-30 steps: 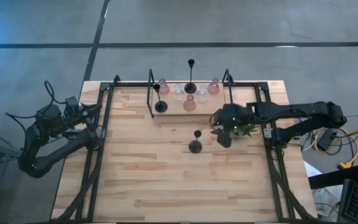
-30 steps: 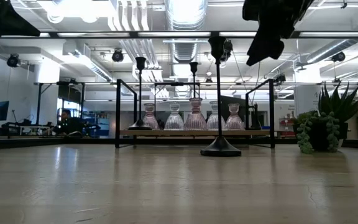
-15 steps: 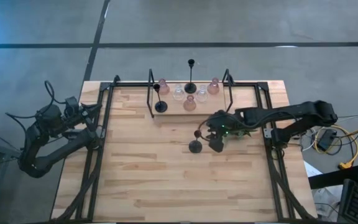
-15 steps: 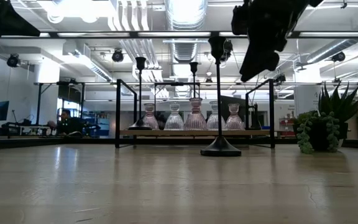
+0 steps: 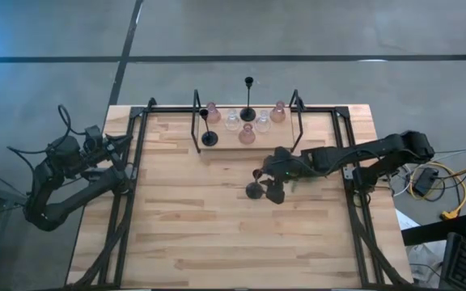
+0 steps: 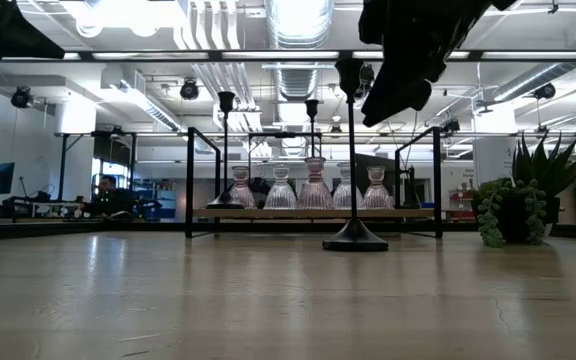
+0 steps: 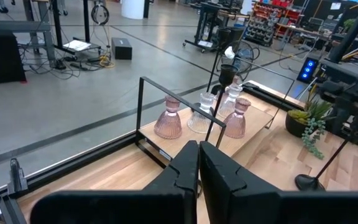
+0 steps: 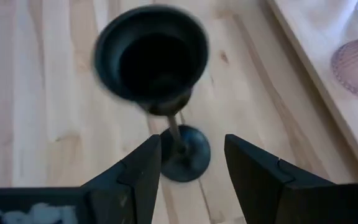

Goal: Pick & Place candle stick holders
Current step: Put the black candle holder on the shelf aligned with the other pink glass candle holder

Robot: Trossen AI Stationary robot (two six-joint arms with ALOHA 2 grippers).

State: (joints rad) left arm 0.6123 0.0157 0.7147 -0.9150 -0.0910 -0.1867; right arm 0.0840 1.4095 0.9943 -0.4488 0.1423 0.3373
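Holders: three black, perhaps five glass.

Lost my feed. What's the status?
Right gripper open, approaching lone black candle holder stem mid-table. Left gripper shut, parked at left edge. Nothing blocking.

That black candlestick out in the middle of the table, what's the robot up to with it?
The right gripper is moving its open fingers toward the black candle stick holder, which stands alone on the wooden table, not yet gripped. The other holders sit on a tray at the far edge. The left gripper waits shut at the table's left side.
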